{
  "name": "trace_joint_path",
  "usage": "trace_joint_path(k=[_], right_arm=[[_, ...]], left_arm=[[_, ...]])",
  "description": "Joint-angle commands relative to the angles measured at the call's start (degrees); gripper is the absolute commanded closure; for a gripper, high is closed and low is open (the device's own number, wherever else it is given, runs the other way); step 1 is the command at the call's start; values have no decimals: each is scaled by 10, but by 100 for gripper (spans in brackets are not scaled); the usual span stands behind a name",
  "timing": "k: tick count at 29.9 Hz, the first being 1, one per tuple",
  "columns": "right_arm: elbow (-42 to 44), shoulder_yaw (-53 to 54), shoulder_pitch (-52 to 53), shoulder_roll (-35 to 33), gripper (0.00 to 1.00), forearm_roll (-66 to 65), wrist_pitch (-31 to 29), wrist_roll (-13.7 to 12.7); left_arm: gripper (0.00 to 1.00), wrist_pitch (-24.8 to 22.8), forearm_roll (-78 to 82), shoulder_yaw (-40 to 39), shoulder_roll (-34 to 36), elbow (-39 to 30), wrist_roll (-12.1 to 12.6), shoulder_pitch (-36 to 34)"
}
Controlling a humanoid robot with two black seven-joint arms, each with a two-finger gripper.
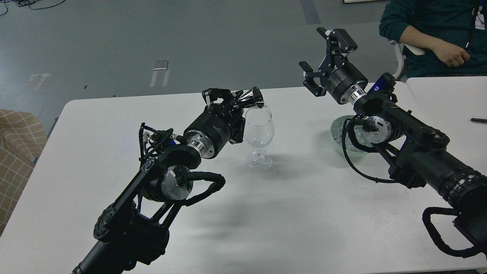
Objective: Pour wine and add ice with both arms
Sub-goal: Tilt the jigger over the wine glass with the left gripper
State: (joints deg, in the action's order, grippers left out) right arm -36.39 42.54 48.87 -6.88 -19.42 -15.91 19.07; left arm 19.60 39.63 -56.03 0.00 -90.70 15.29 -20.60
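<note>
A clear wine glass (259,133) stands upright at the middle of the white table (285,213). My left gripper (228,102) is shut on a small shiny metal measuring cup (252,98), tipped sideways with its mouth at the glass's left rim. My right gripper (323,57) is open and empty, raised above the table's back edge. A pale green bowl (338,131) holds clear ice cubes (336,133); my right arm partly hides it.
A person in a dark green top (430,34) sits at the back right beside a second white table (449,99) with a black pen (478,120). A tan checked seat (17,152) stands at the left edge.
</note>
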Motion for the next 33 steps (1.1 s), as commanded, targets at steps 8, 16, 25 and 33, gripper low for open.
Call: trace_joint_path(k=[8, 16, 25, 33], right_arm=[[0, -8, 0, 0, 0, 0, 0, 1], [0, -11, -3, 0, 0, 0, 0, 2], [-1, -11, -3, 0, 0, 0, 0, 2], [-1, -11, -4, 0, 0, 0, 0, 3]], left_arm=[[100, 0, 51, 1, 0, 1, 0, -3], [100, -1, 107, 16, 0, 1, -1, -1], [100, -3, 157, 27, 0, 1, -7, 0], [100, -6, 214, 42, 0, 4, -22, 5]])
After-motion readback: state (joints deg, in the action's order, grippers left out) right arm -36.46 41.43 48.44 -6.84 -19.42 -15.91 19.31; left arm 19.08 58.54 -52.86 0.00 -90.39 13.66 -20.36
